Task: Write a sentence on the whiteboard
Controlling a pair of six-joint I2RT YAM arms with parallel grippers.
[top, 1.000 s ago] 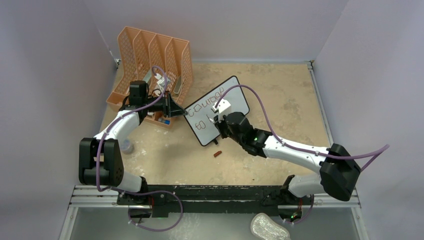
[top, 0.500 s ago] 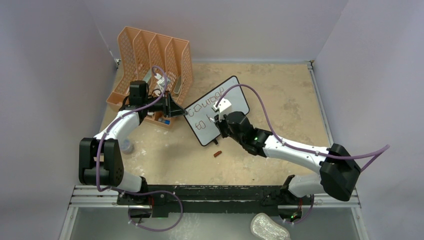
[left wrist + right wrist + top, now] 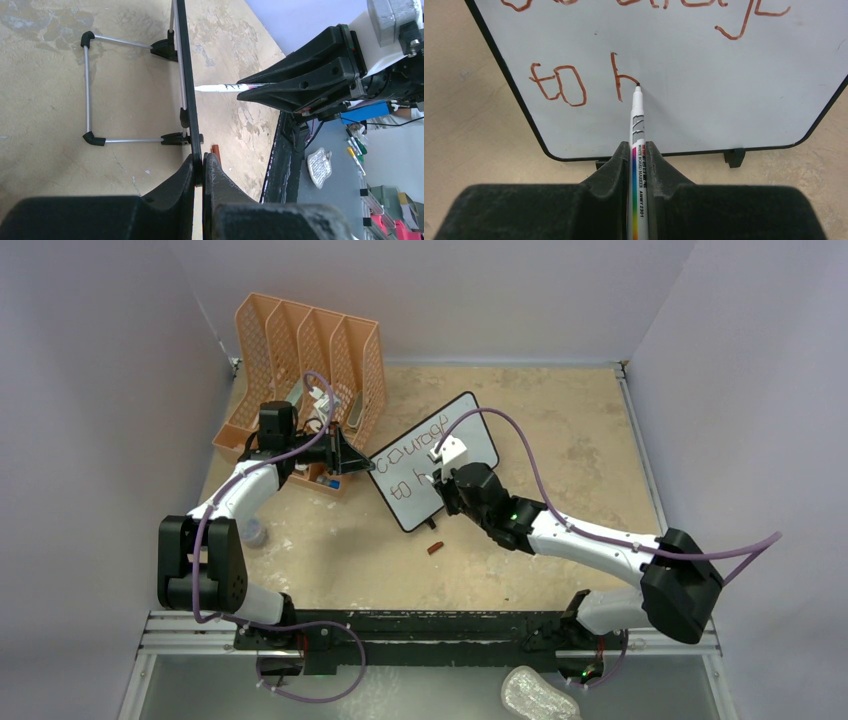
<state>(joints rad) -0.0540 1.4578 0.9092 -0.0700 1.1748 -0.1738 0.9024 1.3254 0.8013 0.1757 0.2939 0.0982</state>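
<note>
Left jaws: clenched on board edge
Right jaws: grasping marker
Tip: on board, after "to"
Sentence: unfinished, reddish-brown

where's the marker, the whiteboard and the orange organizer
marker (image 3: 637, 120): right wrist view, white barrel below the tip
whiteboard (image 3: 724, 90): right wrist view, blank white surface
orange organizer (image 3: 262, 350): top view, leftmost perforated wall

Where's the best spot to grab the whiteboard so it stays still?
I'd pinch its thin black frame on a side edge, coming in edge-on from the side, like the left gripper does. The whiteboard stands nearly upright on small feet, so only the edge is thin enough to pinch, and the sentence stays clear.
</note>
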